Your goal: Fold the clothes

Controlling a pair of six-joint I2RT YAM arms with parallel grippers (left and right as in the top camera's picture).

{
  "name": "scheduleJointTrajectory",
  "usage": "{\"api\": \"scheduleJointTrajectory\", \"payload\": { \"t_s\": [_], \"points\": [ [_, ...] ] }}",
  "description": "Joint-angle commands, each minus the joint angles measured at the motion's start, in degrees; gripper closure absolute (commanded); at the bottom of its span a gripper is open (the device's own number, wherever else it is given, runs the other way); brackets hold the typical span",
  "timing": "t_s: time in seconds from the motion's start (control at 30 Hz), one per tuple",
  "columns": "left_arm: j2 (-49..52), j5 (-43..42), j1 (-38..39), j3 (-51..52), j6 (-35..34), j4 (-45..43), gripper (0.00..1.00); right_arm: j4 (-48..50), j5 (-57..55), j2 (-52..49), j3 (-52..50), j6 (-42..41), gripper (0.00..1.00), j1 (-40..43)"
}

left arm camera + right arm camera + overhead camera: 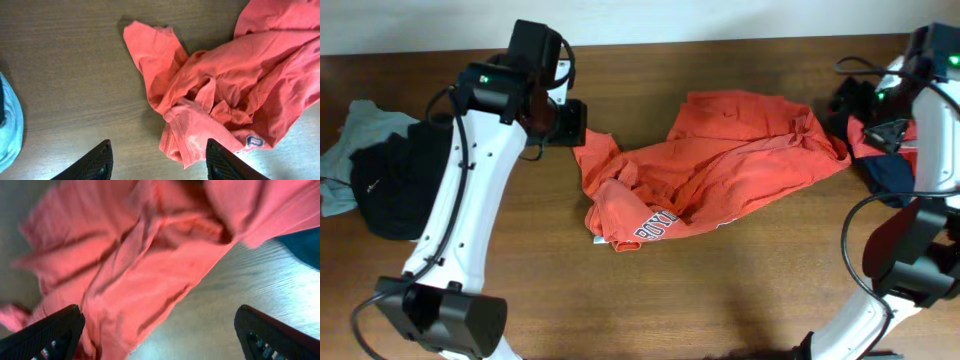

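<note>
An orange-red T-shirt (720, 170) lies crumpled in the middle of the table, with white lettering showing at its front edge. My left gripper (558, 122) hangs above its left sleeve; in the left wrist view (157, 150) it is open and empty, with the sleeve (155, 50) and a bunched hem (195, 125) below. My right gripper (880, 105) is off the shirt's right end; in the right wrist view (160, 325) it is open and empty above the shirt's edge (125, 270). A black garment (405, 180) on a pale grey-blue one (350, 140) lies at far left.
A pile of navy and red clothes (880, 160) lies at the far right under the right arm. The left arm's base (440, 315) stands at the front left, the right arm's base (910, 270) at the front right. The table's far edge (720, 42) meets a white wall.
</note>
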State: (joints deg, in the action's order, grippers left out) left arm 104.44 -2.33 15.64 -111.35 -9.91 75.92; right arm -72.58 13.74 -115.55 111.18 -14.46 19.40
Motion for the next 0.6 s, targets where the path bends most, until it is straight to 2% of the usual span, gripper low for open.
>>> {"api": "scheduleJointTrajectory", "payload": {
  "t_s": [0.0,0.1,0.2,0.33,0.57],
  "points": [
    [-1.0,-2.6,1.8,3.9,0.8,-0.8,0.41,-1.5,2.4,0.2,0.9,4.8,0.01,-3.0],
    [-0.8,-7.6,3.0,7.3,4.2,-3.5,0.41,-1.4,2.4,0.2,0.9,4.8,0.01,-3.9],
    [-0.2,-14.3,4.8,12.1,12.3,-8.4,0.40,-1.1,2.6,0.2,0.9,4.8,0.01,-4.1],
    [1.7,-14.5,6.1,16.7,18.8,-13.8,0.35,-1.7,2.6,0.2,0.9,4.8,0.01,-4.0],
    [8.6,-14.7,6.1,18.5,23.8,-21.1,0.35,-1.8,2.6,0.2,0.9,4.8,0.01,-4.0]
  ]
}}
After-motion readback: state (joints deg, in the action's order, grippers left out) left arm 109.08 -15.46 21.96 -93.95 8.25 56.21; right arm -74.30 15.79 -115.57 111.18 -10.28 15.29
